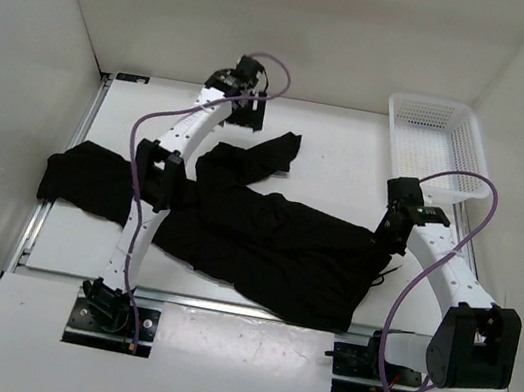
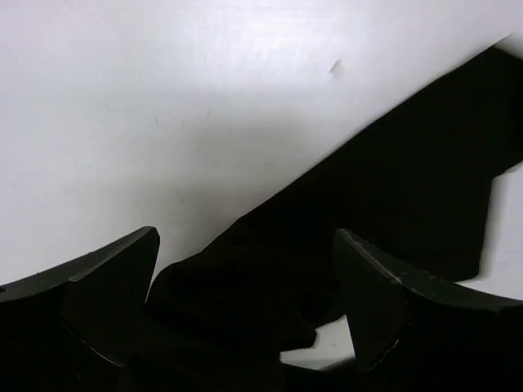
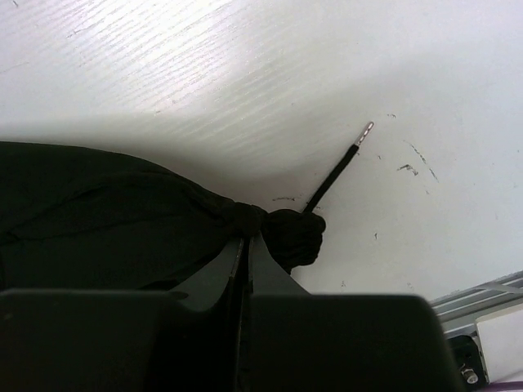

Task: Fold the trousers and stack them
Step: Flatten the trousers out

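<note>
The black trousers point(image 1: 265, 237) lie spread over the table, one leg reaching far left and the other bent up toward the back. My left gripper point(image 1: 247, 117) hovers at the back by that upper leg's end point(image 1: 272, 149). It is open, its fingers point(image 2: 114, 282) wide apart over black cloth point(image 2: 359, 196) that rests loose on the table. My right gripper point(image 1: 390, 234) is at the waist end on the right. In the right wrist view it point(image 3: 247, 237) is shut on a bunched bit of trousers point(image 3: 282, 229), and a thin drawstring point(image 3: 333, 178) trails out onto the table.
A white mesh basket point(image 1: 435, 135) stands at the back right corner. White walls enclose the table on the left, back and right. A metal rail point(image 1: 222, 306) runs along the near edge by the arm bases.
</note>
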`<state>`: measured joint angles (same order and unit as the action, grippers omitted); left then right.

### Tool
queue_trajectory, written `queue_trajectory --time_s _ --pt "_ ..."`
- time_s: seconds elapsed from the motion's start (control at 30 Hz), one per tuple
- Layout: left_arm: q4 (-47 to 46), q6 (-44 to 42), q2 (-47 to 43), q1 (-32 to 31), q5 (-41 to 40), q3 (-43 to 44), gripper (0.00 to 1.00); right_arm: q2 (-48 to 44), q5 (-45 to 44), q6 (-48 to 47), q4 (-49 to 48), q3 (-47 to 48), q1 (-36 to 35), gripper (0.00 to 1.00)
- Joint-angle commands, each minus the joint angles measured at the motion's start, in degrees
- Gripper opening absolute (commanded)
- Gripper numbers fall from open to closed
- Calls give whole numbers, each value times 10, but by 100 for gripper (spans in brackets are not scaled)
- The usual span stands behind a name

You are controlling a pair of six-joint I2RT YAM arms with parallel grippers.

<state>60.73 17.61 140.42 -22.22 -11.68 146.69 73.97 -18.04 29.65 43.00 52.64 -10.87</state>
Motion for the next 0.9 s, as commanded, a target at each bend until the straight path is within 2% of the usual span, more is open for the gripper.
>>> queue_trajectory --time_s 0.0,0.1,0.13,0.17,0.2,0.23,0.3,0.37,0.5,0.63,0.7,0.87 --pt "-5 -16 1 -4 -27 -57 99 -19 -9 4 16 -3 2 0" --pt "14 -28 37 -9 14 -42 99 -14 -4 4 21 -3 2 0" --pt "28 -28 43 -9 14 -27 94 -14 -4 4 21 -3 2 0" --pt "28 -28 43 -9 19 -27 77 -14 -4 4 21 2 2 0" --pt "28 -23 36 -9 13 -27 28 -9 -4 4 21 2 2 0" --pt "28 -15 25 -4 13 -33 11 -8 -4 4 21 2 2 0" --pt "28 4 -22 11 -3 -40 10 -8 -4 4 21 7 2 0" --pt "23 18 -64 55 -8 -64 10 -8 -4 4 21 12 2 0" --pt "11 38 -217 154 0 -134 10 -14 -4 4 21 18 2 0" --pt "20 38 -291 213 -1 -164 10 -14 -4 -2 16 18 7 0" --pt "56 45 -296 232 -1 -152 29 -14 -4 -2 16 18 7 0" --pt "21 68 -321 237 17 -191 34 -9 -4 -2 2 23 7 0"
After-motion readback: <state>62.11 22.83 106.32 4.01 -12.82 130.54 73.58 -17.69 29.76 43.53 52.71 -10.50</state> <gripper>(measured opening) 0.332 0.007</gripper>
